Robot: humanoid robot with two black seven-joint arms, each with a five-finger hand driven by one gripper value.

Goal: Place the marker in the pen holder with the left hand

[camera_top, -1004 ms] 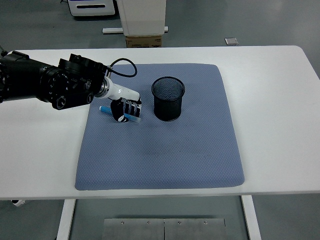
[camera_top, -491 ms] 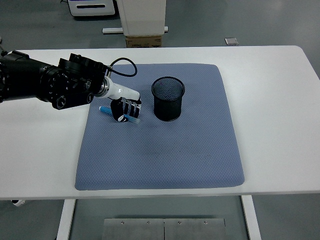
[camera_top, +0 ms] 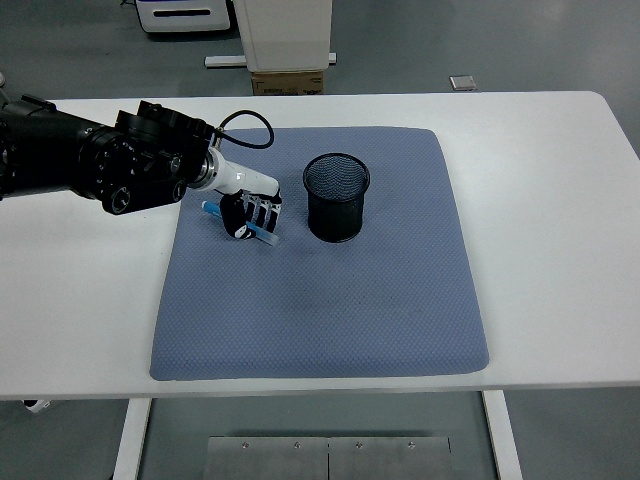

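One black arm comes in from the left edge, bulky and jointed, lying low over the white table (camera_top: 560,200). Short white wrist section with a black cable looping above it. At its end the left hand (camera_top: 247,215) sits over the upper left part of the blue-grey mat (camera_top: 330,300), fingers (camera_top: 262,212) curled down and clamped on a blue marker (camera_top: 240,224). Marker runs diagonally through the hand: one blue end sticks out up-left of the hand, paler end sticks out down-right, low near the mat. Can't tell if the marker tip touches the mat or is just above it.

Just right of the hand, apart from it, stands a black mesh pen holder (camera_top: 336,197), upright, round, open top, on the upper middle of the mat. Marker is outside the holder, to its left, not over the rim.

Mat covers the table centre, slightly rumpled edges, rest of it bare. Table stretches on to the right. Right arm not visible.

Beyond the far table edge: grey floor, a cardboard box (camera_top: 288,82) under a white cabinet (camera_top: 283,32), a white-and-blue unit (camera_top: 185,14) at top left, and a small floor plate (camera_top: 463,82) at top right.
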